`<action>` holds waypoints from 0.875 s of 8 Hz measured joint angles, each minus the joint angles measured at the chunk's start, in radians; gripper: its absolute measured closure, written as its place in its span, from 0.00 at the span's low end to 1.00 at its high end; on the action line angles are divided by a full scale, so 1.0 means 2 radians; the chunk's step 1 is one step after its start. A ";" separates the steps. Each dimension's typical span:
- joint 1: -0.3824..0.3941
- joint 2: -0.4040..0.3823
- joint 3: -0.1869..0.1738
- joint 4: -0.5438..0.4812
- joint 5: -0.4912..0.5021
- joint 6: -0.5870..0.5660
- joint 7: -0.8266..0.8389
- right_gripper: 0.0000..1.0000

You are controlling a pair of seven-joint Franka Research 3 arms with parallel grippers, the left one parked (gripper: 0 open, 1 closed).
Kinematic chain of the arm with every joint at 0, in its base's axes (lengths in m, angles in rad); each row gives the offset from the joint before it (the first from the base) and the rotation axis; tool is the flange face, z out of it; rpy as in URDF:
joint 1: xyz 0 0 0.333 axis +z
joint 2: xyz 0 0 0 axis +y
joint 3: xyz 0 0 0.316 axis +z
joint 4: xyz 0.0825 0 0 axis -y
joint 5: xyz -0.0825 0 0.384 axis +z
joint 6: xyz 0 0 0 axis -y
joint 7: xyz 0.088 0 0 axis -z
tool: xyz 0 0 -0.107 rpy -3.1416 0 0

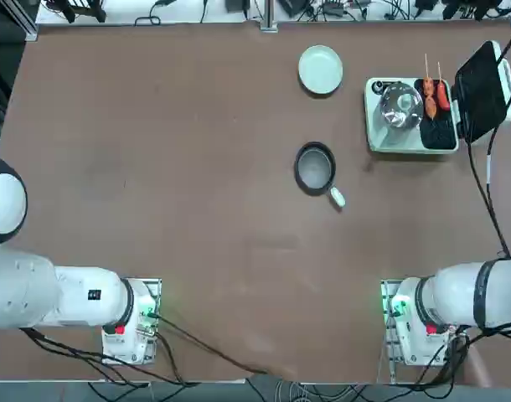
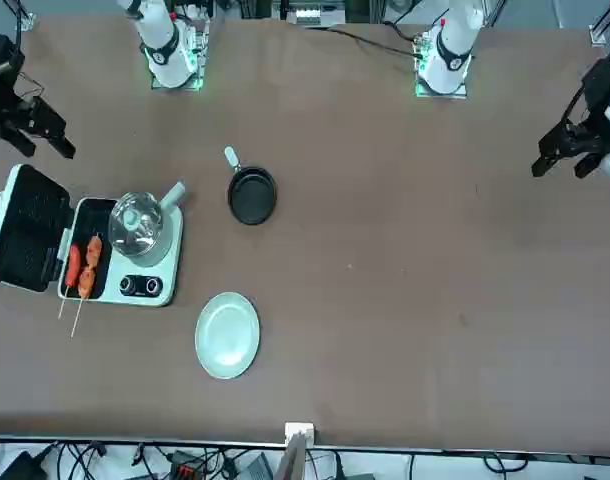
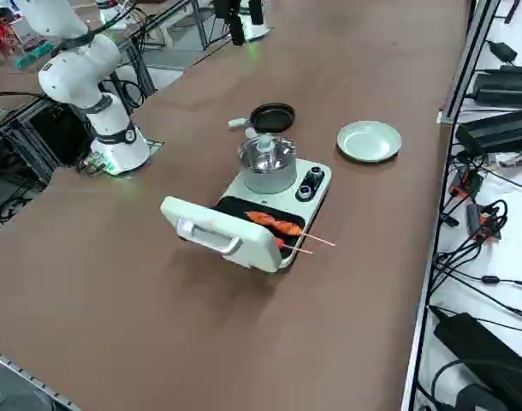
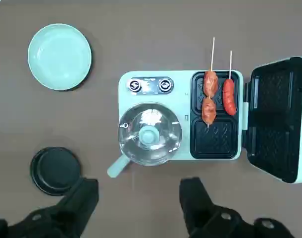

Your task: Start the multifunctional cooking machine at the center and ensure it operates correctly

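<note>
Hovering high over the cooker (image 4: 178,116), the right gripper (image 4: 138,203) (jaws wide, empty) must next descend onto its knobs (image 4: 150,86).

You saw the gripper (image 4: 86,196) of the right hand (image 4: 138,198); the picture's edge cut off part of the arm. On the multifunctional cooking machine (image 4: 156,144) beyond the hand, the markings around its two knobs (image 4: 150,85) were too small to read, but the pot's glass lid (image 4: 149,134) let you see inside.
</note>
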 joint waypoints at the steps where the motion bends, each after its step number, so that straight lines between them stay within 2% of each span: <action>1: 0.000 0.006 0.001 -0.005 -0.002 0.031 0.000 0.00; 2: 0.000 0.040 0.004 -0.008 -0.004 0.075 0.001 0.00; 3: 0.000 0.076 0.006 -0.003 -0.006 0.089 0.003 0.00; 4: 0.000 0.091 0.007 0.005 -0.007 0.087 0.004 0.00; 7: 0.000 0.086 0.007 0.014 -0.007 0.077 0.005 0.00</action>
